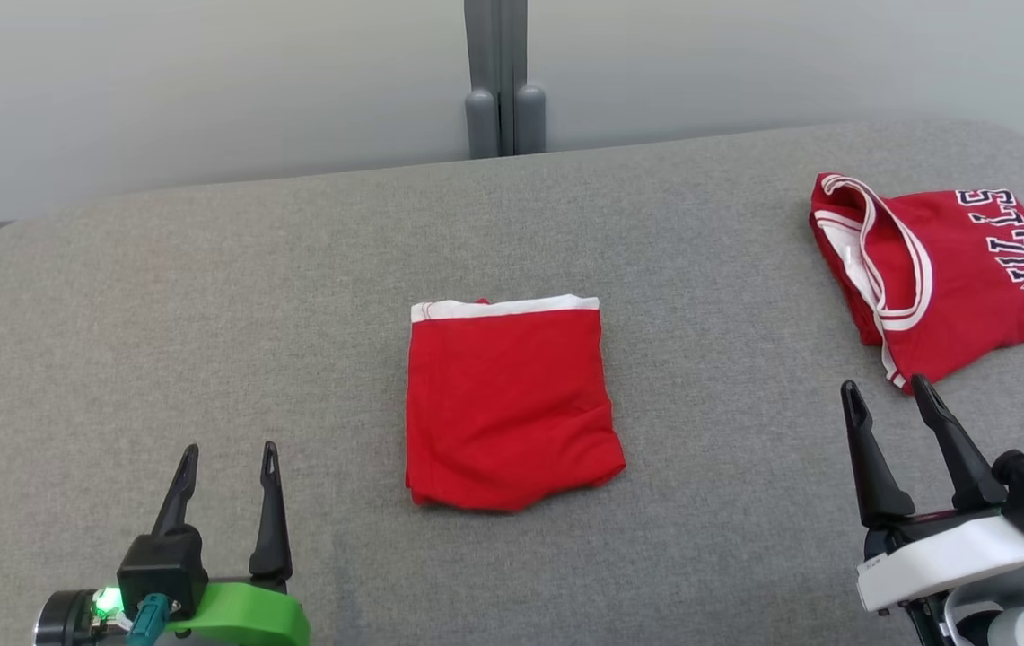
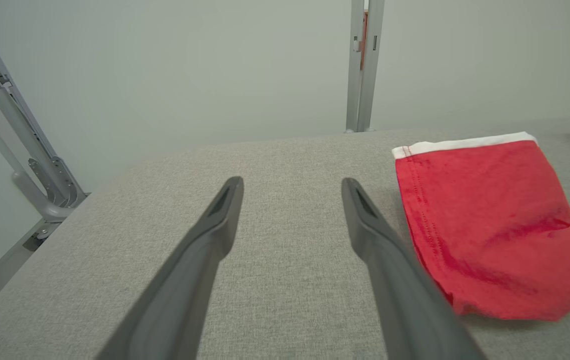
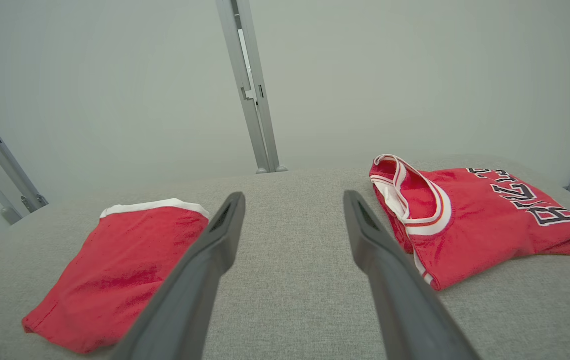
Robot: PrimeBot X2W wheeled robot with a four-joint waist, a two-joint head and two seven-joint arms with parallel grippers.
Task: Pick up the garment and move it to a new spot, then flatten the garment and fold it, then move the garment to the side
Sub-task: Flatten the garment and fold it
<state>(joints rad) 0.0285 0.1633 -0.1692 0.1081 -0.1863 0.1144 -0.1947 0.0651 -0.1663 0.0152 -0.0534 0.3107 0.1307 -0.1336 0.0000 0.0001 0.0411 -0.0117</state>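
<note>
Left hand (image 1: 231, 449) sits low-left, fingers spread, nothing between them. Right hand (image 1: 886, 386) is low-right in the same state: released and empty, tips just short of the hem of the red jersey (image 1: 951, 269). Neither touches cloth.

Garment (image 1: 507, 408) = red piece with a white band, lying mid-surface (image 1: 206, 314), folded into a compact rectangle with the band edge on the far side. Its near-right corner flares out a bit, so the fold isn't fully square. Left wrist view has it just right of that hand's fingers. Right wrist view has it off to the left.

The jersey, with lettering, lies folded at the far right, well apart from the centre piece. Probably the "done" spot, but that's a guess.

My read: pick, flatten and fold are done for the centre piece, only the move aside is left. Open hands flanking it fit a pre-grasp stance, with a clear view of the fold and both sides reachable.

Risk: pinching one edge lets the layers fall open. Grab through all layers or from both sides, lift low, and set it down beside the jersey with no overlap.
</note>
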